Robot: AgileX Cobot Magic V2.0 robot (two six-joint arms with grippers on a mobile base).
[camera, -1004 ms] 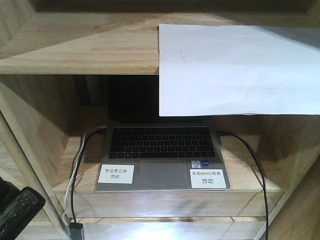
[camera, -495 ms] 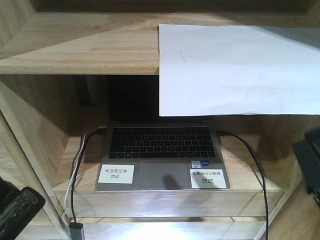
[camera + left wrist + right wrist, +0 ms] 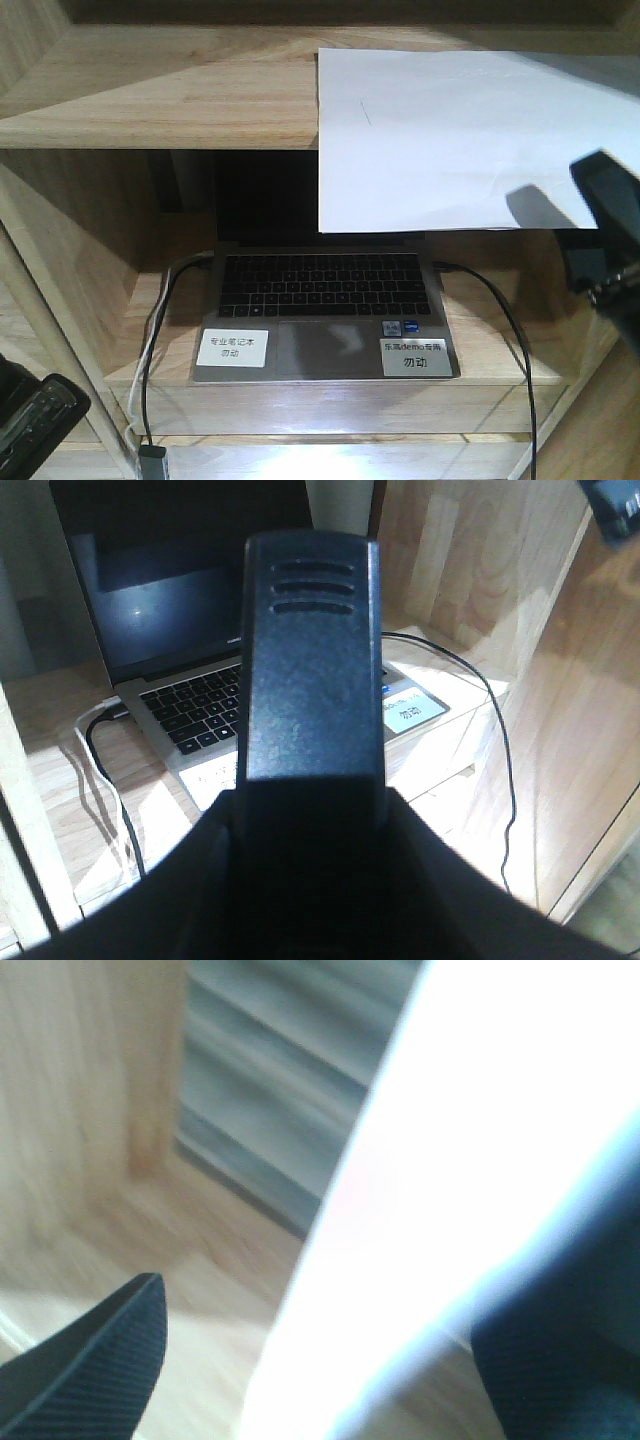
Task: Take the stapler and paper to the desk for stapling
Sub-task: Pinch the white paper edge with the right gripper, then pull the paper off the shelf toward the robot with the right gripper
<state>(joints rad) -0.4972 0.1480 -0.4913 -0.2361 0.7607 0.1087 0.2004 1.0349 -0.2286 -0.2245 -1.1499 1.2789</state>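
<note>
Fetch run, early stage.
White paper [image 3: 470, 140] lay on upper-right shelf [image 3: 160, 90], ungrasped; right fingers [image 3: 100, 1360] spread wide at its edge; left fingers [image 3: 310, 650] state untellable; stapler unseen.

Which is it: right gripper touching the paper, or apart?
Cannot tell. Front view: right gripper overlaps the paper at its lower-right corner and casts a shadow, no depth cue. Right wrist view is blurred; paper sits between the fingers, contact unclear.

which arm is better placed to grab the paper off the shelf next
Right. The right gripper is up at the overhanging edge of the paper, and its wrist view shows the paper between its open fingers. The left gripper sits low, far from it.
</note>
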